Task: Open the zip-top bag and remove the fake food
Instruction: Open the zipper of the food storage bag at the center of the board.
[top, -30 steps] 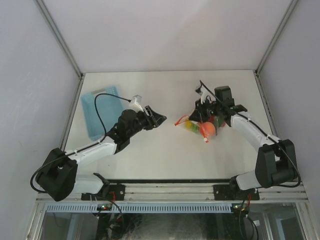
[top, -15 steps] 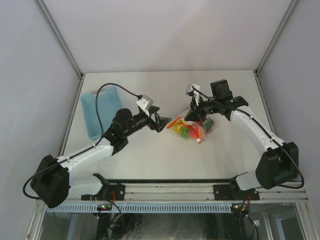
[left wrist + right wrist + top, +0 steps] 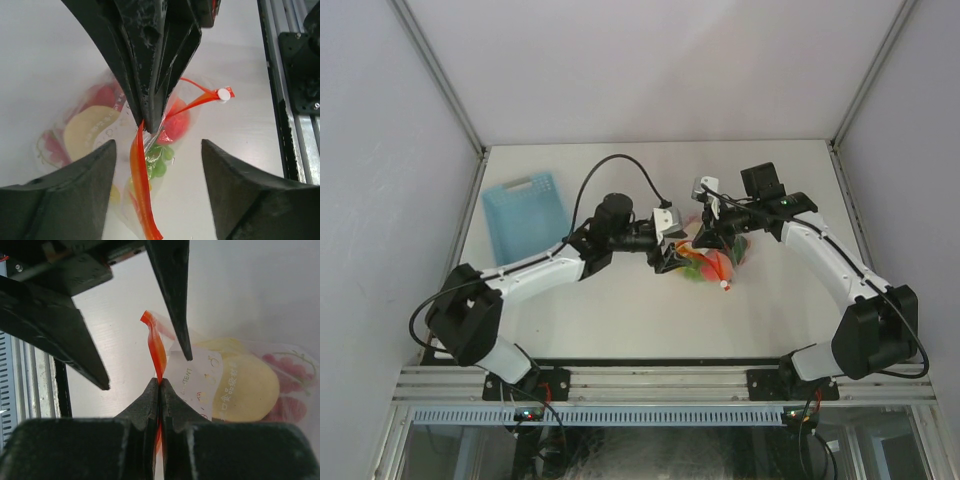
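Observation:
The zip-top bag (image 3: 712, 264) is clear plastic with a red-orange zip strip (image 3: 140, 192) and a white label (image 3: 198, 380), and it hangs just over the table's middle right. My right gripper (image 3: 159, 381) is shut on the zip strip and holds the bag up by it. My left gripper (image 3: 157, 150) is open, its two fingers (image 3: 75, 185) either side of the loose end of the strip without touching it. Inside the bag lies the fake food: a red piece (image 3: 176, 121), green grapes (image 3: 161, 161) and a yellow piece (image 3: 246, 390).
A light-blue slotted basket (image 3: 525, 220) lies at the table's far left. The aluminium frame rail (image 3: 287, 75) runs along the near edge. Bare white table (image 3: 620, 310) lies in front of the bag, with enclosure walls on three sides.
My left arm has swung right from the table's left-middle to the bag, and its open fingers now straddle the zip strip. The right gripper has kept its hold, lifting the bag slightly.

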Robot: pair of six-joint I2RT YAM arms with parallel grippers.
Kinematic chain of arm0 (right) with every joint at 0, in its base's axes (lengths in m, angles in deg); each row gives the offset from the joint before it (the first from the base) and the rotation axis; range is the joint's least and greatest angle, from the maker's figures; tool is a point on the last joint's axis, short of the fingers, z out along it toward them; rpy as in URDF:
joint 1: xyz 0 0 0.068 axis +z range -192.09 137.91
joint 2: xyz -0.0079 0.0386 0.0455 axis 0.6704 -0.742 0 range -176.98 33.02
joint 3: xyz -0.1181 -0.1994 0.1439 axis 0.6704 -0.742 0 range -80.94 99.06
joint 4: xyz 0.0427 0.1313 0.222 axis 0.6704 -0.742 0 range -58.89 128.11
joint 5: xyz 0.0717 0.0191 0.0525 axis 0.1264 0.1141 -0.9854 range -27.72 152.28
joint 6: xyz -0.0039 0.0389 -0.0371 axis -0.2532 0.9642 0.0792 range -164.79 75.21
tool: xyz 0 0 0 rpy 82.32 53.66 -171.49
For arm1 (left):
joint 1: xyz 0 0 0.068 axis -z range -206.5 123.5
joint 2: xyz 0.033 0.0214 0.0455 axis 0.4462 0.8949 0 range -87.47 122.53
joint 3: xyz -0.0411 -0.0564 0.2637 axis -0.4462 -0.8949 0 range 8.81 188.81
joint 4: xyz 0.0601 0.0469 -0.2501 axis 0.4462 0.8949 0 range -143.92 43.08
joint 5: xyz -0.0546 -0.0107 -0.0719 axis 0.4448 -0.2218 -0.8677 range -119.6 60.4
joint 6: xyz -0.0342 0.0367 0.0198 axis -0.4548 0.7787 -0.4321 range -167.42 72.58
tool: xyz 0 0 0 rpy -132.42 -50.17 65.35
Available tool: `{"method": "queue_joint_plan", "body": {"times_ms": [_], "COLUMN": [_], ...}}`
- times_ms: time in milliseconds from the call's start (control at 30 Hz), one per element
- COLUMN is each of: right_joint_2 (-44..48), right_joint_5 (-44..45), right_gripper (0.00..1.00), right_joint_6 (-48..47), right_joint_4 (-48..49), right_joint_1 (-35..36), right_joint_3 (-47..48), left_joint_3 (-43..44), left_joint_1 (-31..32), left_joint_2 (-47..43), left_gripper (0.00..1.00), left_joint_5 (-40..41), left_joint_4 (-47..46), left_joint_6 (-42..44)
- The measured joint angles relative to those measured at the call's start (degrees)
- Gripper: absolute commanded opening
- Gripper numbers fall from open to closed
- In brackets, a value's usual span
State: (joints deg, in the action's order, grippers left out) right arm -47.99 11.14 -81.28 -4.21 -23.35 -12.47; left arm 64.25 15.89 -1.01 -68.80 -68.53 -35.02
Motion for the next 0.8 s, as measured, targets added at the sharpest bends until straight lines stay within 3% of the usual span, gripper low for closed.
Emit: {"method": "queue_joint_plan", "body": {"times_ms": [67,233,267,400,500,567,733,800], "right_joint_2": [0.0,0.0,0.0,0.7,2.8,3.9,0.6,-3.0], "right_joint_5": [0.0,0.0,0.1,2.9,8.2,12.6,19.6,20.7], "right_gripper": [0.0,0.02,0.08,0.46,0.54,0.5,0.06,0.0], "right_joint_6": [-0.1,-0.4,-0.5,-0.5,0.8,1.6,3.7,4.4], "right_joint_4": [-0.2,-0.9,-1.0,-1.0,1.1,3.8,9.7,10.6], "right_joint_1": [0.0,0.0,0.0,-0.3,-0.8,-1.6,-4.1,-4.4], "right_joint_3": [0.0,0.0,0.0,-0.2,-1.6,-3.1,-2.3,1.9], "left_joint_3": [1.7,8.2,9.1,11.3,12.0,12.5,17.6,21.1], "left_joint_1": [0.2,0.2,0.1,-0.1,-1.0,-2.3,-6.0,-6.9], "left_joint_2": [1.7,6.6,7.2,8.5,8.5,8.5,9.6,10.7], "left_gripper": [0.51,0.02,0.0,0.0,0.0,0.0,0.0,0.0], "left_joint_5": [-0.5,-0.4,-0.3,0.4,0.6,0.8,2.4,3.4], "left_joint_4": [2.7,11.0,12.3,15.7,15.8,14.5,12.4,12.8], "left_joint_6": [1.5,6.3,6.8,8.0,4.9,1.4,-6.5,-8.1]}}
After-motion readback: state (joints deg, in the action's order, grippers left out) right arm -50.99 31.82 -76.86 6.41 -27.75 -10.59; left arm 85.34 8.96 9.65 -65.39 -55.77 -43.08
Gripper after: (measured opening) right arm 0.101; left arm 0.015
